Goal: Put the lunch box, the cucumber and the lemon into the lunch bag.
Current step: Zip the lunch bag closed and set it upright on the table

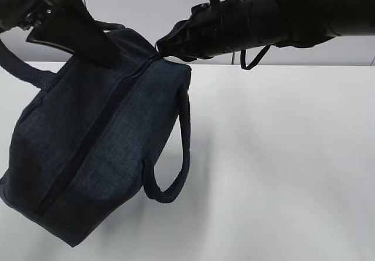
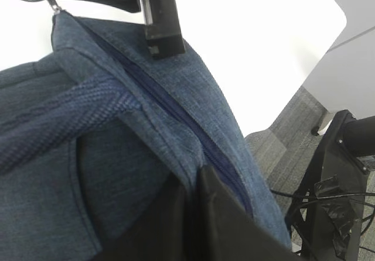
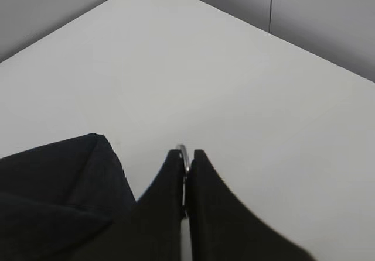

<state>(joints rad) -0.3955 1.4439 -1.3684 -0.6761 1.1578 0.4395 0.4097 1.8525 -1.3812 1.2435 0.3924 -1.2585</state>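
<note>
My right gripper [image 3: 186,173] was pinched shut on the metal ring pull [image 3: 184,155] at the zipper's [image 2: 176,106] end. My left gripper [image 2: 190,214] clamped the fabric beside the zipper. Between them the lunch bag [image 1: 99,150] hung tilted, its low corner clear of the table [image 1: 281,167], one handle [image 1: 176,173] dangling.

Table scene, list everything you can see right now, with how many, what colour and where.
lunch bag: one, dark navy, tilted over the left of the table, zipper closed
ring pull: one, metal, at the bag's far end, pinched by the right claw
table: one, white, bare on the right
lunch box, cucumber, lemon: none in view
left claw: one, black, on the bag's top edge
right claw: one, black, shut on the ring pull
</note>
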